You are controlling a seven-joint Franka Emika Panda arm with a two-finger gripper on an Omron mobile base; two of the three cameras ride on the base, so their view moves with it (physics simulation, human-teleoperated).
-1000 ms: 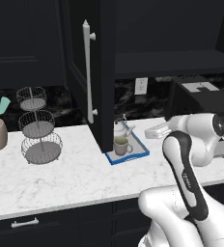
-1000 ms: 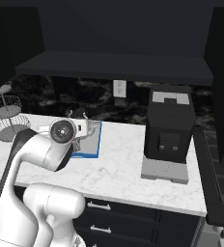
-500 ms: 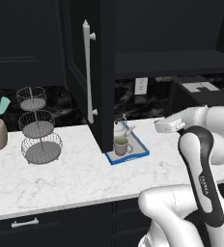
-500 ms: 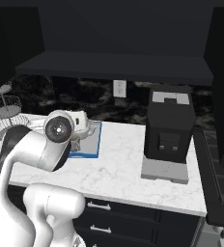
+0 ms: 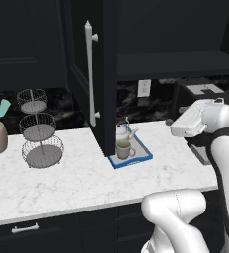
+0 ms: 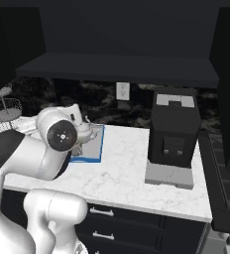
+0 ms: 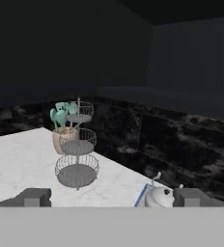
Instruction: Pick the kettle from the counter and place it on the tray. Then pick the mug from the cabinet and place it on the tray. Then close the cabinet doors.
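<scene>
**A:** Kettle (image 5: 123,131) and mug (image 5: 123,148) both sit on the blue-rimmed tray (image 5: 145,155), the kettle behind, the mug in front. The tray lies on the marble surface (image 5: 62,180), just under the open cabinet door (image 5: 89,74). So I judge the two placing steps are done.

**B:** Which leaves the doors. Is that why the arm is nowhere near the tray?

**A:** I'd say so. The hand (image 5: 191,121) hangs well to the right of the tray, above the surface. The jaws are spread wide and carry nothing.

**B:** Can you see the open door from the right base view?

**A:** Not the one with the long pale handle (image 5: 90,73); the left base view shows that, edge-on, jutting out over the tray. The right base view gives the dark shelf (image 6: 117,67) inside the cabinet instead, plus a black box appliance (image 6: 173,126) on the surface.

**B:** And the hand view?

**A:** It looks back along the surface: kettle low at the bottom, then a three-tier wire stand (image 7: 77,149) with a tan utensil holder (image 7: 62,137) behind it.
</scene>
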